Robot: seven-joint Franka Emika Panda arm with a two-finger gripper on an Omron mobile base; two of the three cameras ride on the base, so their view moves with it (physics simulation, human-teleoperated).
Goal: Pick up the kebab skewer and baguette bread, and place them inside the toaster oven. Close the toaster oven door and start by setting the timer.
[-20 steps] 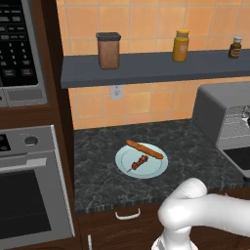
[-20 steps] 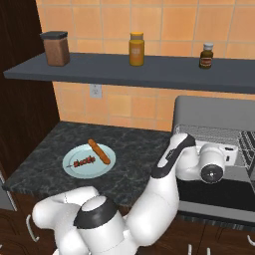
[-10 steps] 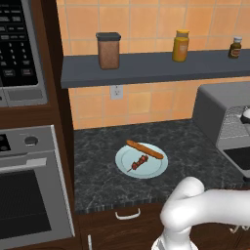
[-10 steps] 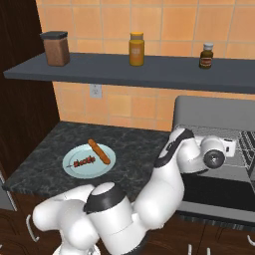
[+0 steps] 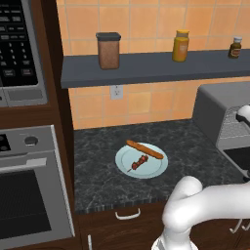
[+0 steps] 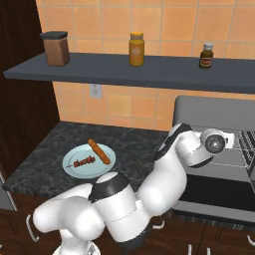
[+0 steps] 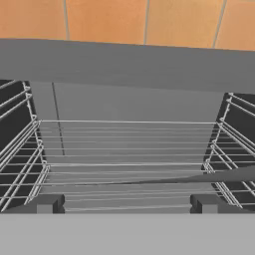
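On the pale round plate [image 5: 146, 165], slim baguette bread [image 5: 144, 149] lies beside chunky kebab skewer [image 5: 139, 162]; pincer [image 7: 126, 204] spread wide.

A kitchen: built-in oven [image 5: 29, 195], microwave [image 5: 19, 53], dark stone counter [image 5: 102, 180]; orange tiled wall [image 5: 146, 19].

- One plate [image 5: 141, 161], far left of the counter.
- One skewer [image 5: 138, 162], one baguette [image 5: 144, 149].
- Three shelf containers: canister [image 5: 108, 50], yellow jar [image 5: 180, 45], small bottle [image 5: 235, 48].
- One toaster oven [image 5: 219, 114], right.
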